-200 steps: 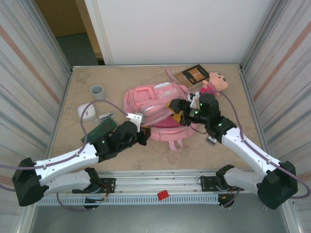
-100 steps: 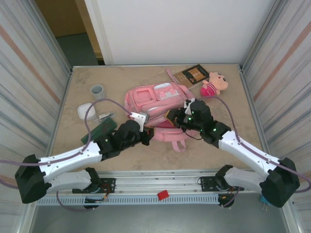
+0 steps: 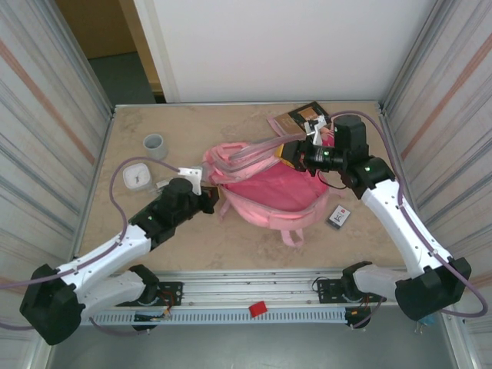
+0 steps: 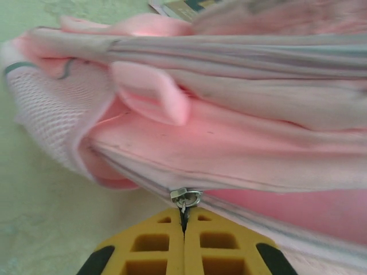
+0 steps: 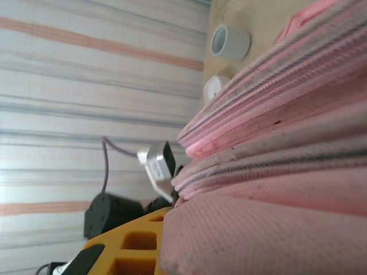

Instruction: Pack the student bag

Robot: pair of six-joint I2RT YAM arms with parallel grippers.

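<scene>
Corrugated panels wall in both sides of the tan counter [image 3: 131, 231], and the student bag [image 3: 269, 192] lies in the middle of it, its long axis running left to right between my two arms. At the bag's left end my left tool [image 3: 209, 198] is pinched fully closed on the zipper pull [image 4: 186, 197]; the wrist view shows the little metal tab caught right in the seam between the yellow pads [image 4: 152, 243]. At the far right end my right tool [image 3: 304, 152] is clamped tight on the upper panel, with pink fabric pressed against its pad [image 5: 135, 240] and the flap raised so the darker pink lining shows. As I read it, the mouth opens upward and to the near side. The brown booklet [image 3: 296, 119] sits just beyond the right tool, so that arm is the nearer one for it, while the grey cup [image 3: 154, 144] and the white round container [image 3: 137, 177] lie to the far left, closer to my left arm. Whichever arm goes fetching has to let go first, and the flap may sag.
</scene>
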